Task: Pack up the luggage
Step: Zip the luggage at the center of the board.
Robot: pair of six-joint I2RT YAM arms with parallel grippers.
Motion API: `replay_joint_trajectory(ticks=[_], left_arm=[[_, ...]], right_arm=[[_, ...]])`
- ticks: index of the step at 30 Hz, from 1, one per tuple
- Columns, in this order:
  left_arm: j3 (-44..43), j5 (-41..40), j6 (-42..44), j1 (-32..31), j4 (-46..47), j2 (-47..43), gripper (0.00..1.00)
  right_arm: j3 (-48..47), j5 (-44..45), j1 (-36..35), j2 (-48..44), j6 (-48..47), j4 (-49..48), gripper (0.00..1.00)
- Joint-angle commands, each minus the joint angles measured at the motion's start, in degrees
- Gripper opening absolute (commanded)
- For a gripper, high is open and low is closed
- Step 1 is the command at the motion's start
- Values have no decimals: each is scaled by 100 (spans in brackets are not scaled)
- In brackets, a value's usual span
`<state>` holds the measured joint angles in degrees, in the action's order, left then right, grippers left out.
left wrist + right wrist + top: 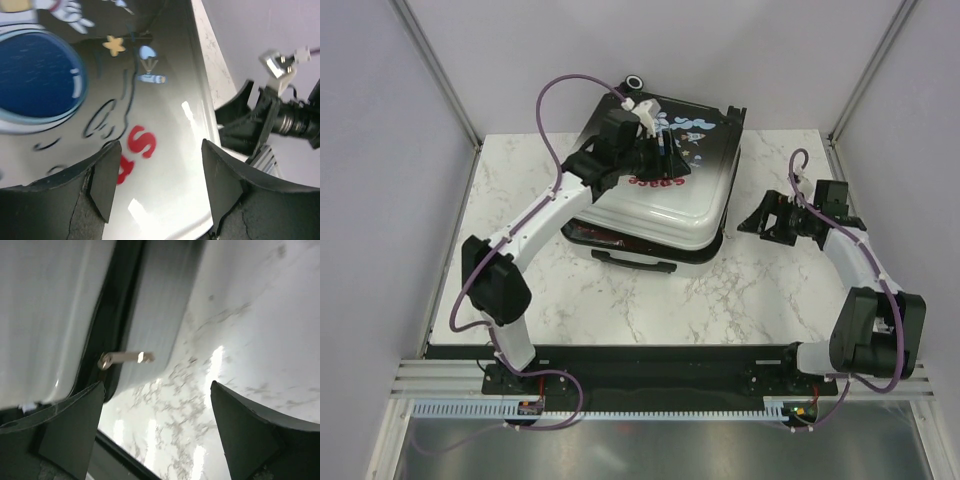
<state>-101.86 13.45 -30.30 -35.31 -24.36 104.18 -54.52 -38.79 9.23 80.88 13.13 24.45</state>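
Marble table (620, 300) under luggage (660, 215). Luggage lies flat on it, lid on top, astronaut print facing up. Left gripper (160, 170) hovers over luggage lid by red lettering, jaws spread, nothing between them. Right gripper (157, 410) just off luggage's right side, jaws wide apart, empty too. Tiny zipper pull (127, 358) pokes out of luggage seam.

The only writing is on the shell of the luggage (665, 215). From the top view a red word (660, 184) shows there, but the left arm (555, 205) covers part of it and it is too small to read whole. The left wrist view shows a big red S (142, 141). The next red letter is half hidden behind the jaws of the left gripper (161, 170).
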Motion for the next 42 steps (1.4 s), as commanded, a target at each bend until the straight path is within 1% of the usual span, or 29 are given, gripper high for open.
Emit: replay_joint_trajectory(ticks=[1, 3, 4, 7, 8, 10, 11, 12, 15, 16, 18, 19, 20, 23, 24, 25, 27, 28, 29, 30, 33, 34, 35, 36, 37, 42], left_arm=[[298, 17, -414, 576, -78, -688, 73], [430, -35, -336, 910, -78, -959, 73], [518, -53, -127, 1016, -104, -1031, 73], [554, 25, 42, 1482, -244, -1172, 74], [554, 78, 42, 1622, -332, -1189, 74], [720, 376, -80, 2044, -333, -1259, 74], [790, 560, -133, 2194, -246, -1269, 74], [939, 919, -247, 2482, -210, -1277, 73], [1325, 1281, -344, 2870, 123, -1461, 73], [1414, 1335, -327, 2933, 229, -1523, 73], [1563, 1562, -379, 3143, 352, -1629, 74], [1608, 1607, -406, 3196, 353, -1646, 74], [1661, 1608, -423, 3232, 362, -1725, 74], [1845, 1564, -397, 3285, 379, -1857, 74], [1915, 1555, -380, 3285, 388, -1875, 74], [1951, 1546, -371, 3285, 379, -1893, 73], [2038, 1538, -397, 3294, 379, -1945, 73], [2048, 1529, -397, 3294, 379, -1963, 73], [2065, 1520, -380, 3294, 379, -1963, 73], [2091, 1494, -362, 3285, 379, -2015, 73], [2162, 1362, -310, 3294, 379, -2129, 73], [2188, 1318, -309, 3294, 379, -2174, 73], [2232, 1292, -309, 3294, 379, -2191, 73], [2250, 1283, -301, 3294, 379, -2226, 73], [2276, 1265, -292, 3294, 379, -2253, 73], [2496, 1212, -248, 3294, 379, -2262, 73]], right_arm=[[563, -1298, -185, -546, -346, -246, 94], [697, -1438, -316, -661, -293, -510, 93], [671, -1491, -352, -627, -345, -555, 93], [601, -1501, -510, -425, -372, -783, 93], [627, -1483, -510, -398, -372, -1088, 94], [758, -1326, -528, -372, -328, -1537, 95], [802, -1316, -528, -354, -250, -1983, 95], [820, -1298, -519, -310, -240, -2170, 96], [838, -1368, -545, -91, -284, -2627, 96], [934, -1403, -554, -21, -302, -2760, 96], [1136, -1474, -581, 15, -180, -3418, 97], [1346, -1509, -572, 33, -127, -3664, 97], [1435, -1614, -581, 50, -82, -4110, 97], [1567, -1912, -607, 243, 40, -4562, 97], [1620, -2087, -624, 374, 285, -4711, 97], [1638, -2124, -633, 445, 418, -5060, 97], [1647, -2273, -642, 621, 742, -5414, 92], [1612, -2352, -642, 674, 779, -5398, 87], [1568, -2431, -642, 735, 779, -5293, 86], [1446, -2571, -642, 840, 727, -4936, 84], [1453, -2669, -642, 772, 613, -4538, 75], [1479, -2635, -642, 719, 543, -4380, 69], [1488, -2643, -642, 649, 324, -4161, 67], [1462, -2634, -651, 500, 174, -3663, 65], [1471, -2643, -642, 412, 95, -3501, 63], [1638, -2625, -642, -46, 85, -3114, 57]])
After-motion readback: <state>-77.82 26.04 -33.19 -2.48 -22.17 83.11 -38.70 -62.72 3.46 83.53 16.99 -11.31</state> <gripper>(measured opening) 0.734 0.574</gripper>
